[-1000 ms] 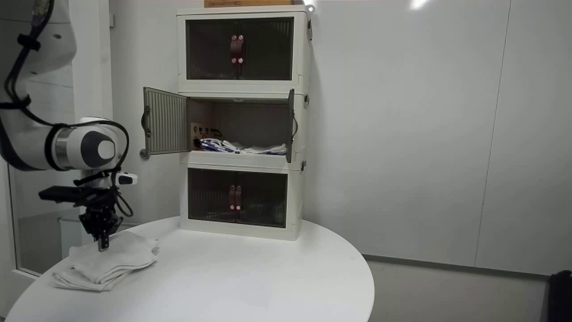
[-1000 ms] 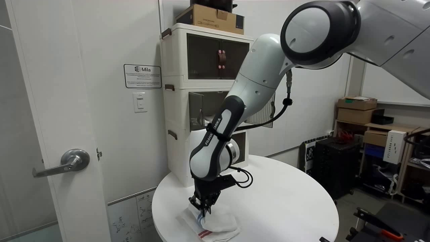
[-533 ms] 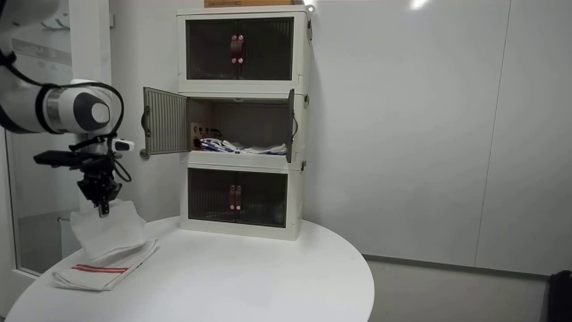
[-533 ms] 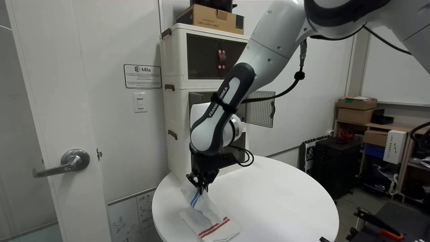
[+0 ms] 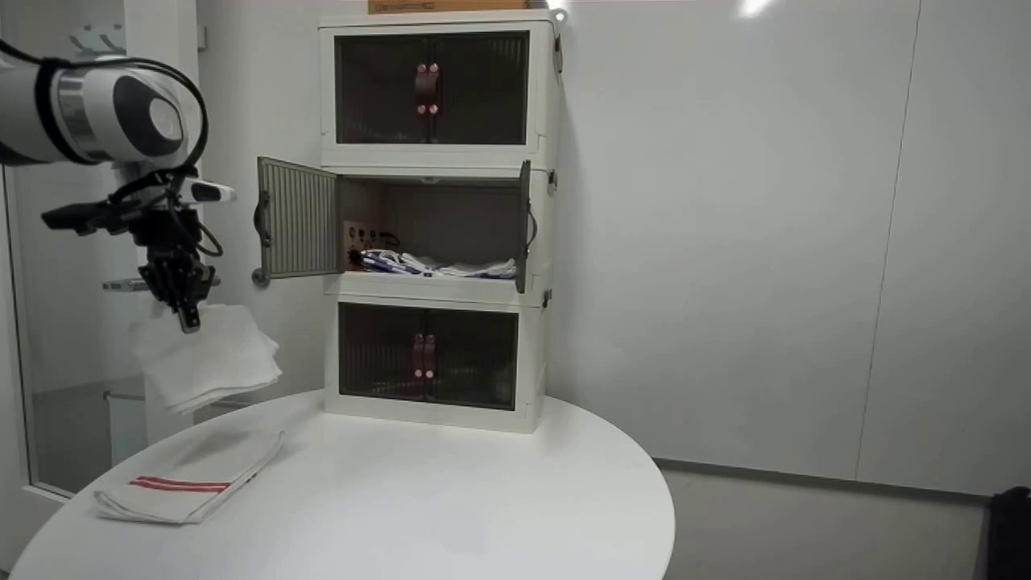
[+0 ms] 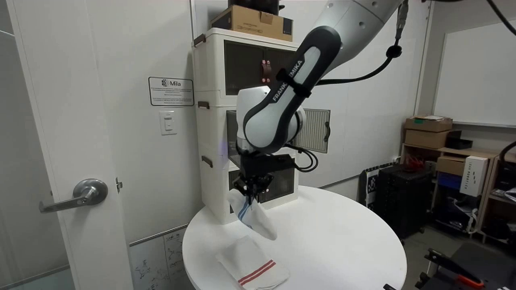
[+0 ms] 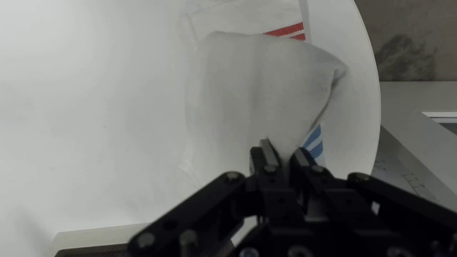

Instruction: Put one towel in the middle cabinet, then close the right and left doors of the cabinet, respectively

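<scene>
My gripper (image 5: 190,325) is shut on a white towel (image 5: 217,362) with blue stripes and holds it in the air above the table. The held towel also shows in an exterior view (image 6: 258,221) and hangs below the fingers in the wrist view (image 7: 253,89). A folded white towel with red stripes (image 5: 177,498) lies on the table beneath it. The middle cabinet (image 5: 435,288) stands behind, to the gripper's right in that view. Its left door (image 5: 300,217) and right door (image 5: 523,234) are both open. Blue-and-white cloth (image 5: 439,265) lies on its floor.
The upper cabinet (image 5: 435,151) and lower cabinet (image 5: 427,408) have their doors shut. The stack stands on a round white table (image 5: 451,499). A cardboard box (image 6: 258,25) sits on top. A room door with a handle (image 6: 86,193) is nearby.
My gripper has risen from the table with the blue-striped towel, lifting it clear of the red-striped towel, which stays in place. The cabinet doors have not moved.
</scene>
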`<state>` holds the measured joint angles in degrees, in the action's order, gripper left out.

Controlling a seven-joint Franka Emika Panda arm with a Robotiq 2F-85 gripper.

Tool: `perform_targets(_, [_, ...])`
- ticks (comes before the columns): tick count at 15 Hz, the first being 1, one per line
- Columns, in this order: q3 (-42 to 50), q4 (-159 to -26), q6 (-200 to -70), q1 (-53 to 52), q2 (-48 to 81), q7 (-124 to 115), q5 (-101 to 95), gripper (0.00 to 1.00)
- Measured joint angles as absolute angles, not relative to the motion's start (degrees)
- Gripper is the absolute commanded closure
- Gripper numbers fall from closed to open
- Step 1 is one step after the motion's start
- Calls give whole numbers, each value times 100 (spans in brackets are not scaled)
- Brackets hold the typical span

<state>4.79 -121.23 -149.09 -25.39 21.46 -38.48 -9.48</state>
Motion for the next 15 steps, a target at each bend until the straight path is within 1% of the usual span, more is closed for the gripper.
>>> perform_targets(4, [444,-12205,-14470,-2527,1457,-4502,-1540,96])
perform_targets(11, [-196,-12199,-13857,-1995,640,-4604,-1505,96])
perform_targets(15, [-365,-12143,-13685,-1688,359,-4608,-1505,96])
